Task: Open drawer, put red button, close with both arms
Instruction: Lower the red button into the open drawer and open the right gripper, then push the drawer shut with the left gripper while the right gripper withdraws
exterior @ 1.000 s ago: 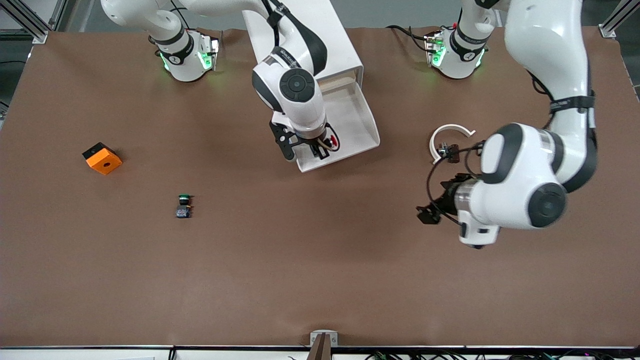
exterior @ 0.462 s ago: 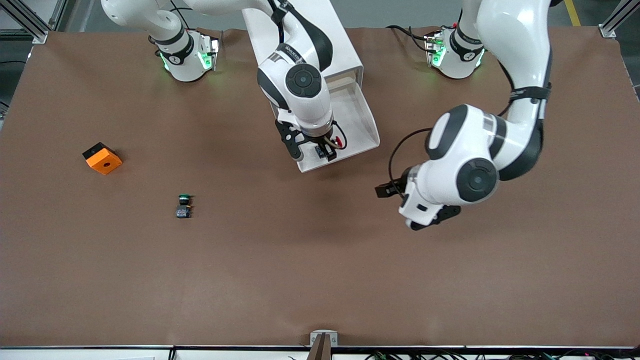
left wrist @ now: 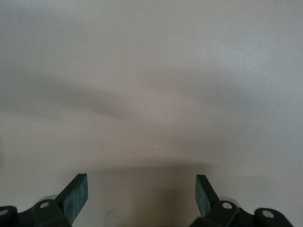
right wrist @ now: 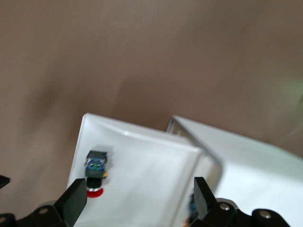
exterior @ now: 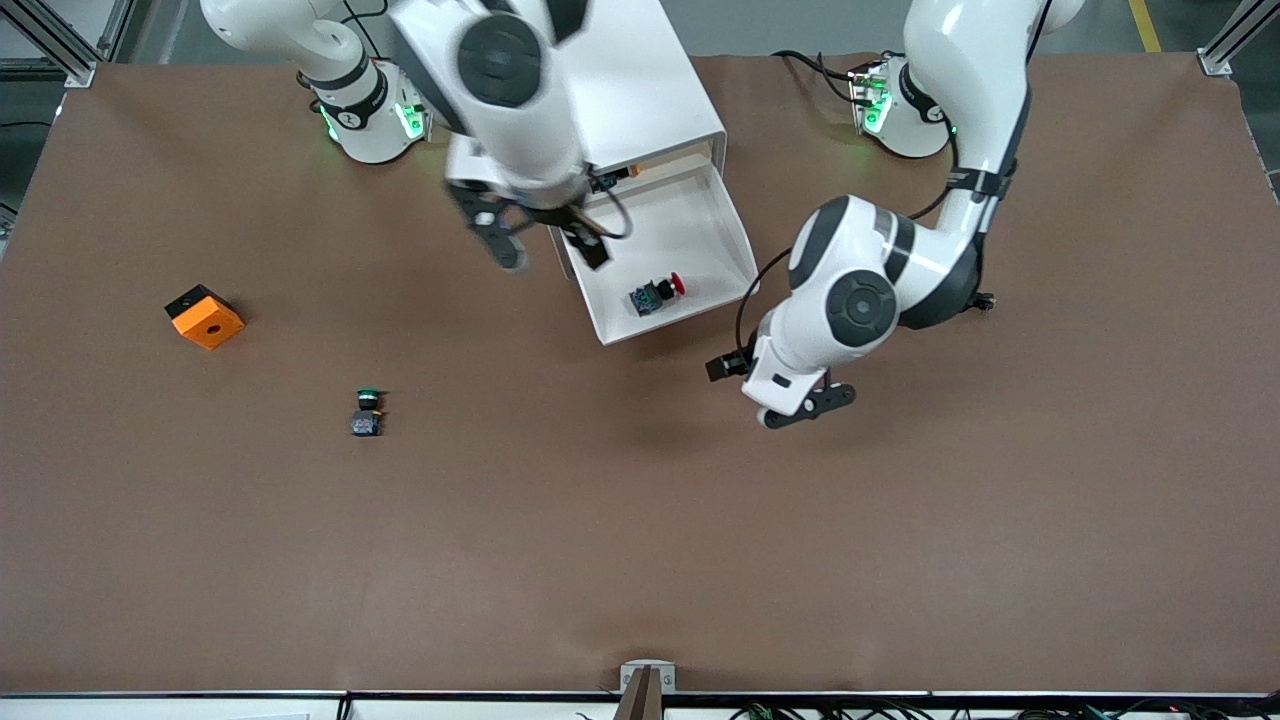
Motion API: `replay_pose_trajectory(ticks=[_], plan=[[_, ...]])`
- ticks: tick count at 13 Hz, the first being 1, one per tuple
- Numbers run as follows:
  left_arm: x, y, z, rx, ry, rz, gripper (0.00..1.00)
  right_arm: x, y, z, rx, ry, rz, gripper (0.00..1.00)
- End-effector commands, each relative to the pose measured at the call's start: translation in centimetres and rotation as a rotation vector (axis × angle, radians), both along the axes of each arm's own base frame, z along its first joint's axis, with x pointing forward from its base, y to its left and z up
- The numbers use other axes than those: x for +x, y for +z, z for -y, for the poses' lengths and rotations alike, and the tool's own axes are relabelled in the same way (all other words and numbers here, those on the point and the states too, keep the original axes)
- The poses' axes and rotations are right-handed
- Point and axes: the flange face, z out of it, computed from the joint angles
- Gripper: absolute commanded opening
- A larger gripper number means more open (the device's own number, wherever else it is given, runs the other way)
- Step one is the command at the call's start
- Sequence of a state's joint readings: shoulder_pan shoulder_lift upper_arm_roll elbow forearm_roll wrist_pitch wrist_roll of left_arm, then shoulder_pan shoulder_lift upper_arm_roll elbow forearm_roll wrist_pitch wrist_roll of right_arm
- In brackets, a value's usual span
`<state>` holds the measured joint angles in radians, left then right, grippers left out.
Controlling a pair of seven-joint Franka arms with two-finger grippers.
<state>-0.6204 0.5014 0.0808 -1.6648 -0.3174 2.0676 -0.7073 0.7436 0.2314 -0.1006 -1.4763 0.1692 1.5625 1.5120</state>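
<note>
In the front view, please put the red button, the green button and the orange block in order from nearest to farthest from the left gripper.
From the left gripper, open over bare table by the drawer:
1. Red button, lying in the open drawer.
2. Green button, on the table toward the right arm's end.
3. Orange block, farther toward that end.

The drawer (exterior: 690, 225) stands pulled out of the cabinet (exterior: 640, 75), and the red button (exterior: 655, 295) lies on its side inside, near the front lip. The right gripper (exterior: 545, 245) hangs spread wide over the drawer's edge, holding nothing. The left gripper (exterior: 780, 385), jaws apart, hovers over bare table just off the drawer's front corner.
</note>
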Motion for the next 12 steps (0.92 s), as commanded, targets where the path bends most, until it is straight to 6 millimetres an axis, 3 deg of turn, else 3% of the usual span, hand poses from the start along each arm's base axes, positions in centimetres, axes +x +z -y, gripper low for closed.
replay_pose_trajectory(ticks=[1, 3, 5, 8, 9, 12], plan=[[-4.0, -1.4, 2.4, 0.020, -0.029, 0.014, 1.00, 2.3, 3.6, 10.5, 0.066, 0.172, -0.028, 1.00], [-6.3, -3.6, 4.2, 0.031, -0.063, -0.025, 1.00, 3.6, 4.9, 18.1, 0.124, 0.303, -0.026, 1.00], [-8.1, -4.1, 5.8, 0.033, -0.075, -0.046, 1.00, 4.0, 4.7, 25.3, 0.150, 0.466, -0.008, 1.00], [-11.7, -4.1, 9.5, 0.030, -0.077, -0.079, 1.00, 5.2, 4.3, 34.4, 0.193, 0.635, 0.018, 1.00], [-13.5, -4.6, 10.8, 0.035, -0.083, -0.102, 1.00, 5.5, 3.8, 36.7, 0.188, 0.680, 0.024, 1.00], [-17.8, -4.6, 13.2, 0.044, -0.092, -0.147, 1.00, 5.6, 2.2, 40.9, 0.161, 0.773, 0.060, 1.00]])
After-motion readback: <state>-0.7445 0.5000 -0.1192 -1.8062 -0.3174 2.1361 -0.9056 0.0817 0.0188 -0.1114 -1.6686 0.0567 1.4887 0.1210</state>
